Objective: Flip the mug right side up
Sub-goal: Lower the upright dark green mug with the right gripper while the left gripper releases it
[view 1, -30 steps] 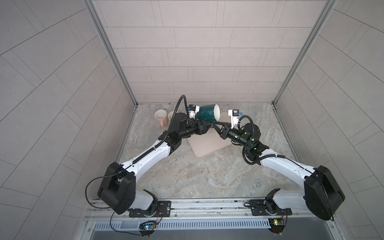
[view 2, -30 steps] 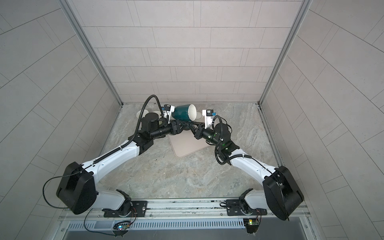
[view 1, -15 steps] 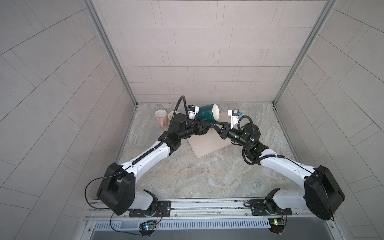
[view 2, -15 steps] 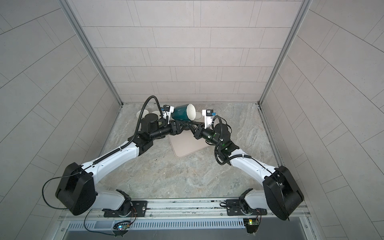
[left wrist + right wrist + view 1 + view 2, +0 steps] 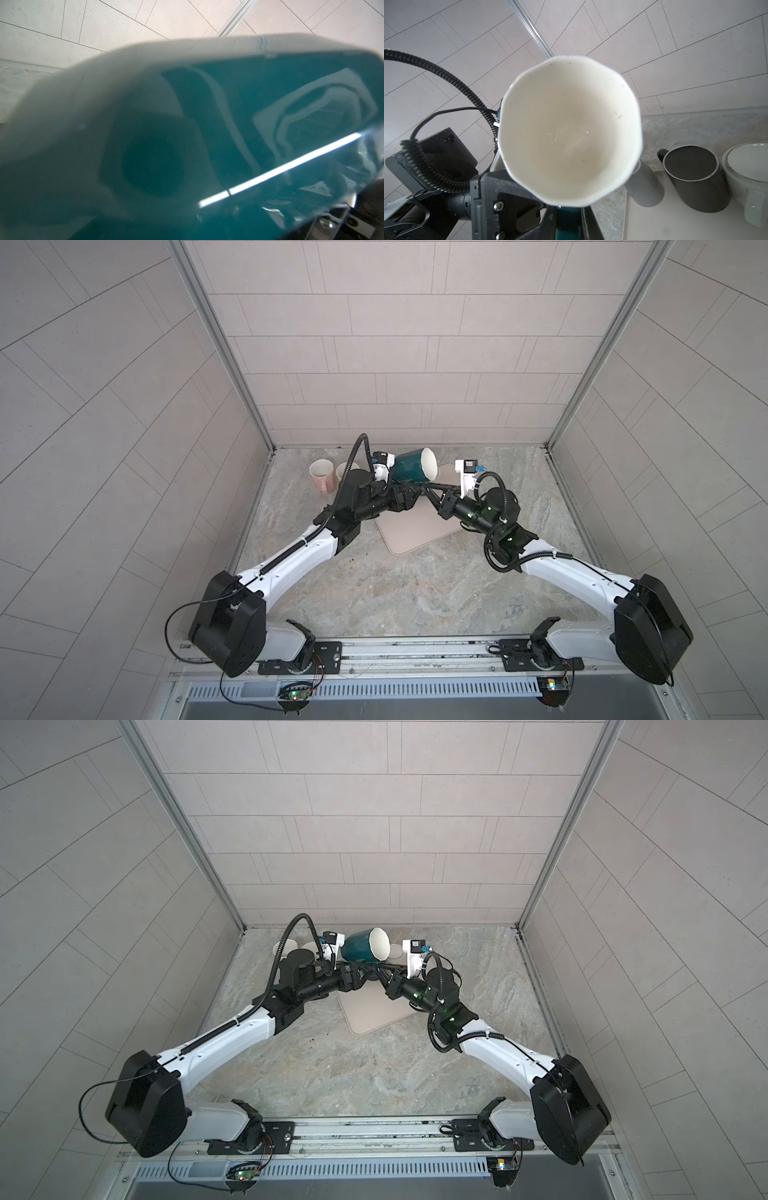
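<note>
- The teal mug (image 5: 409, 466) hangs in the air over the far end of the mat (image 5: 415, 531). It lies on its side between the two arms, and its white mouth faces right in both top views.
- The right gripper (image 5: 568, 221) is clamped tight on the mug's teal handle, which shows between its two black fingers (image 5: 589, 222) in the right wrist view. That camera looks straight into the mug's white inside.
- The left gripper (image 5: 407, 498) sits just under the mug, near its base end. The mug hides its fingers, so no view shows how wide its jaws stand.
- The mug's glossy teal wall, close and blurred, fills the left wrist view.
- A dark cup (image 5: 695, 176) and a white cup (image 5: 747, 166) stand just beside each other on the mat, with a grey cup (image 5: 643, 187) partly hidden by the mug's rim.
- A pink cup (image 5: 322, 477) stands on the table (image 5: 415, 601) near the left wall, apart from the mat.
</note>
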You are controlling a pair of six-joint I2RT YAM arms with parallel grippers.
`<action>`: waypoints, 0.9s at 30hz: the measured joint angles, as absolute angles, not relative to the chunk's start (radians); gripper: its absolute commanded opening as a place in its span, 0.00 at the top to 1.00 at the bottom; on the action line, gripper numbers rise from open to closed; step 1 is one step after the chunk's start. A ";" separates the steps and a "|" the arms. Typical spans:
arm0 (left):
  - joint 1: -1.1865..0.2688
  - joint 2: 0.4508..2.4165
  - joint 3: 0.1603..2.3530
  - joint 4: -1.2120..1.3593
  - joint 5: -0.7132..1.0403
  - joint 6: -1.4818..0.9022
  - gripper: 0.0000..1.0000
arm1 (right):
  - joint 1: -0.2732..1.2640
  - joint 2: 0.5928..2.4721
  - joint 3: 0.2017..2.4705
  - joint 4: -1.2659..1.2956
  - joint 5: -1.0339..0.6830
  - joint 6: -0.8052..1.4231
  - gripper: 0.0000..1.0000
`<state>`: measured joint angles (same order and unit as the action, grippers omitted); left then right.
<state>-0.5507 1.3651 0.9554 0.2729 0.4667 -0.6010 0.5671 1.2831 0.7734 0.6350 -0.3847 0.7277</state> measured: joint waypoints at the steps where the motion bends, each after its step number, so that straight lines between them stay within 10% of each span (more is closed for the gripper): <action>1: -0.550 1.365 0.957 0.266 0.463 -0.600 0.21 | 0.572 1.283 0.777 0.626 -0.377 0.720 1.00; 27: -0.564 1.569 1.052 0.168 0.437 -0.552 0.18 | 0.564 1.297 0.813 0.377 -0.126 0.654 1.00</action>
